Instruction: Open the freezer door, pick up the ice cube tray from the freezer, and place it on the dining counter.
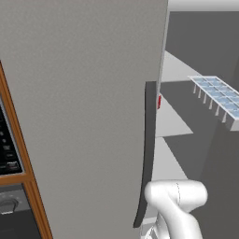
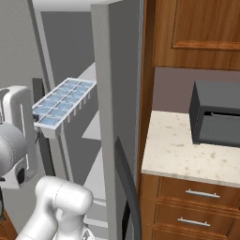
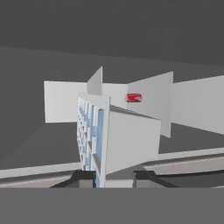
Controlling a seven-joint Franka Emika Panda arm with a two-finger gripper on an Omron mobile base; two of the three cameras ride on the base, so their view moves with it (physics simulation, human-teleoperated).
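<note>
My gripper point(image 3: 114, 177) is shut on the ice cube tray point(image 3: 91, 131), a pale blue-white tray with two rows of square cells, seen edge-on in the hand view. In the base views the ice cube tray point(image 1: 217, 95) point(image 2: 63, 105) hangs level in the air in front of the open freezer point(image 2: 70, 42), and my gripper point(image 2: 36, 119) grips its near end. The freezer door point(image 2: 105, 140), grey with a dark curved handle point(image 2: 127, 187), stands swung out to the right of the opening. The dining counter is out of view.
A plain grey door point(image 1: 84, 116) with a long dark handle point(image 1: 149, 149) stands left of the opening, beside an oven panel point(image 1: 7, 158). Pale shelves point(image 1: 170, 123) and a small red item point(image 3: 133, 97) are inside. A beige counter point(image 2: 173, 154) carries a dark box point(image 2: 218, 115) under wood cabinets point(image 2: 197, 33).
</note>
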